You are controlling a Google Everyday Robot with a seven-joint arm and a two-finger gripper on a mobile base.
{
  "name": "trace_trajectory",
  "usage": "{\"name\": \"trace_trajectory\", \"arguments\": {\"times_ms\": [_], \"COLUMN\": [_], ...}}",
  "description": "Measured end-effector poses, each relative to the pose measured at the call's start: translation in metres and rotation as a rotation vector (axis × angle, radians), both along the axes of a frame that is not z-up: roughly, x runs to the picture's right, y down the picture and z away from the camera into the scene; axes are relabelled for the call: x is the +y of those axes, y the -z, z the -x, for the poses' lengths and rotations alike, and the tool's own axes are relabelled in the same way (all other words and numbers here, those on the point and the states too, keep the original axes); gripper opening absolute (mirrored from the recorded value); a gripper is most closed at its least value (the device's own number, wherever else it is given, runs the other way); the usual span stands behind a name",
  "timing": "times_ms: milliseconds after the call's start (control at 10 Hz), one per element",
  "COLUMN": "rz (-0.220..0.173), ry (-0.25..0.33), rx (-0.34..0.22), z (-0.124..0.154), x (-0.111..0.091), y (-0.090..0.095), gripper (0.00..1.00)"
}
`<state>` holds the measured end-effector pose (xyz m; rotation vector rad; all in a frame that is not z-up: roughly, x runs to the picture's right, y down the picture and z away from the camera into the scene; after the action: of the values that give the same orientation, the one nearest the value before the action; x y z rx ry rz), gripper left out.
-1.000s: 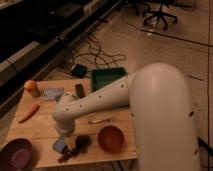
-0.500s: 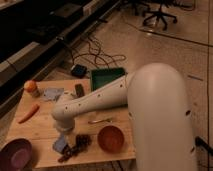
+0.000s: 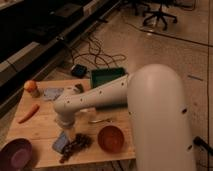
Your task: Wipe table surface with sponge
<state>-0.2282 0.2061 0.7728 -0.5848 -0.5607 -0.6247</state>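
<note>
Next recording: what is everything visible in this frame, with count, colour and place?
table: 1, light wood, lower left
sponge: 1, blue-grey, table front, beside the gripper
purple bowl: 1, front-left corner
orange bowl: 1, table front right
carrot: 1, orange, left side
orange fruit: 1, back-left corner
green tray: 1, back edge
dark clump: 1, right of sponge, kind unclear
pale blue item: 1, back left
utensil: 1, metallic, under the arm
cables: several, dark, floor behind table
office chair: 1, dark, top right
arm: 1, white, across the table
gripper: 1, low over table front
</note>
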Motion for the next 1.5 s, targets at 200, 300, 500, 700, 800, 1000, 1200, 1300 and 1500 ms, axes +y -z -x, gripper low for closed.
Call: {"name": "trace_trajectory", "arguments": {"times_ms": [200,300,500,700,800,1000,1200,1300,1500], "rz": [-0.001,-0.001,-0.002,-0.006,-0.006,0.001,0.010,0.016,0.026], "ry": [-0.008,-0.004,-0.001,0.007,0.017,0.041,0.060,0.067,0.093], "rx": [-0.008,-0.013,-0.019,-0.023,-0.027,-0.027,-0.026,-0.025,-0.023], "z": [0.009,0.016,0.024,0.030,0.033,0.036,0.037,0.037,0.041], "x": [-0.013,-0.018,-0.028,-0.034,-0.034,-0.025,-0.011,-0.006,0.003], "y": [-0.007,-0.009,-0.011,-0.014,-0.015,-0.021,-0.027,-0.029,-0.029], "gripper": [0.80,0.80,0.80,0.80,0.80,0.80,0.80,0.80,0.80]}}
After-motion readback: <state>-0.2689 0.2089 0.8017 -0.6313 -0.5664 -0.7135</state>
